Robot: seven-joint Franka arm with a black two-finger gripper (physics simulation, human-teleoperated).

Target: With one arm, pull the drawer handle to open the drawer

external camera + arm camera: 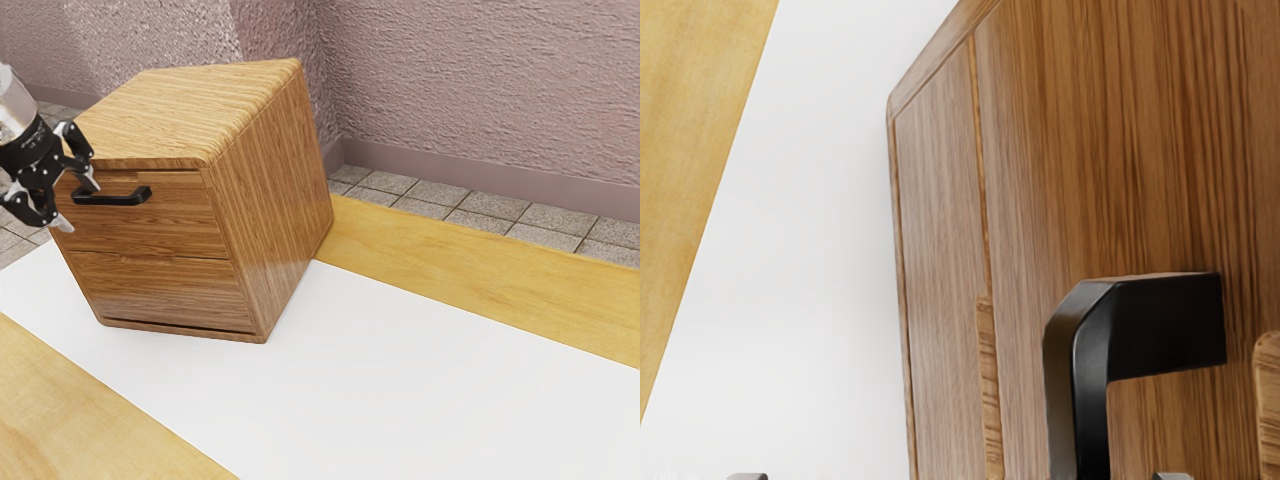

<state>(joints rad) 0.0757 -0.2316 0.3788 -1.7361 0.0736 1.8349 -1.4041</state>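
A wooden cabinet (262,190) stands on a white sheet, its drawer fronts facing the exterior view's lower left. The top drawer front (165,222) sits flush with the cabinet and carries a black bar handle (112,197). My black gripper (80,207) is at the handle's left end, open, with one finger above the bar and one below it and a gap on both sides. In the wrist view the handle (1120,335) bends out from the drawer front (1090,150) close ahead of my hand, and two fingertips (745,476) stand far apart at the edge.
A second, lower drawer front (165,285) has no handle in sight. The white sheet (400,380) spreads over a wooden surface (500,275) to the exterior view's right. A rough pink wall (480,70) and a tiled floor (480,205) lie behind.
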